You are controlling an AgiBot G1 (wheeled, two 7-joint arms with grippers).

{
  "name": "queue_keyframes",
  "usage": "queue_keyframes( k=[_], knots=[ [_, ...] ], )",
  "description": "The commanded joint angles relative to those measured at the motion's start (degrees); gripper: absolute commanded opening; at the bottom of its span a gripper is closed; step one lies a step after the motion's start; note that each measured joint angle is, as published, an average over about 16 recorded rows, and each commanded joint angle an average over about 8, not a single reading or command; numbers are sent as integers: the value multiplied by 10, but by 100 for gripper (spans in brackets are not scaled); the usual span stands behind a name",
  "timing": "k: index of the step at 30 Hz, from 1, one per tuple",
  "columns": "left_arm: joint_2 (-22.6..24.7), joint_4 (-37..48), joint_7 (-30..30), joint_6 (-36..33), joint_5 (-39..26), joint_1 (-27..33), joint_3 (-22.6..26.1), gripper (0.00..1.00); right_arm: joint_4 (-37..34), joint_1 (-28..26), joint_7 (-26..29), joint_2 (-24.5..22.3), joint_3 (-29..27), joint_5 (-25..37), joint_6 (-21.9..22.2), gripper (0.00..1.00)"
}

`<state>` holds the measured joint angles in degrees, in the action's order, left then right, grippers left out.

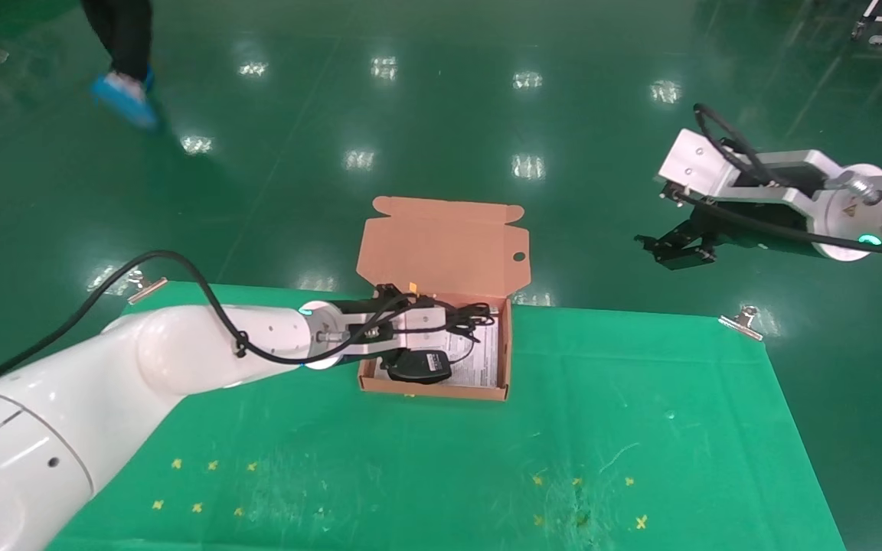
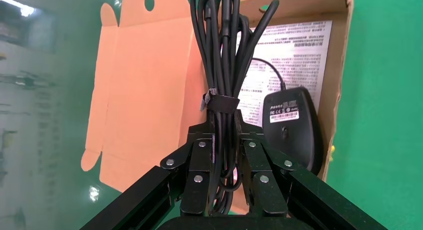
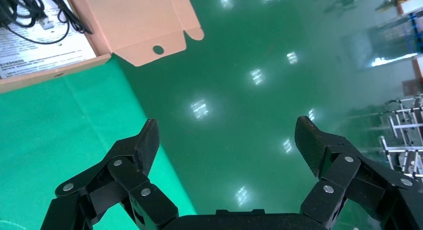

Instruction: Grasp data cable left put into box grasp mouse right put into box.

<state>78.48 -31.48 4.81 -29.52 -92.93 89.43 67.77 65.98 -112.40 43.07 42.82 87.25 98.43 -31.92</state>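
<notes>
The open orange-brown box (image 1: 504, 360) sits at the far middle of the green table, its flap lid (image 1: 445, 245) standing up. The black mouse (image 1: 419, 366) lies upside down inside on the white printed sheet (image 1: 481, 356); it also shows in the left wrist view (image 2: 292, 125). My left gripper (image 1: 429, 315) is over the box, shut on the tied black data cable (image 2: 222, 65), which hangs into the box (image 2: 344, 65). My right gripper (image 1: 674, 249) is open and empty, held high off the table's far right, beyond its edge (image 3: 227, 140).
Green cloth (image 1: 602, 428) covers the table, held by metal clips (image 1: 743, 321) at its far corners. Small yellow cross marks (image 1: 204, 486) dot the near part. The glossy green floor lies beyond. A person's leg with a blue shoe cover (image 1: 123, 96) is at the far left.
</notes>
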Motion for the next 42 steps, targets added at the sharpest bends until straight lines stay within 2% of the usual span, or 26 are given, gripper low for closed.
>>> queue_keyframes(
  k=[1, 8, 9, 24, 34, 42],
  knots=[
    [0, 0, 7, 2, 16, -2, 9, 5, 13, -6, 11, -10, -1, 8, -3, 100],
    [1, 0, 19, 7, 39, 1, 24, 92, 27, -12, 25, -19, 0, 20, -6, 100],
    [1, 0, 19, 7, 40, 1, 24, 100, 28, -12, 26, -19, 0, 20, -6, 100],
    [-16, -19, 10, 3, 43, 5, 20, 100, 27, -15, 24, -19, -3, 18, -4, 100],
    [-56, -25, -31, 24, 49, 75, -4, 100, 55, -62, 13, -35, -19, 25, -15, 100],
    [-73, -30, -43, 18, 57, 88, -19, 100, 70, -65, -3, -40, -38, 11, -41, 100]
  ],
)
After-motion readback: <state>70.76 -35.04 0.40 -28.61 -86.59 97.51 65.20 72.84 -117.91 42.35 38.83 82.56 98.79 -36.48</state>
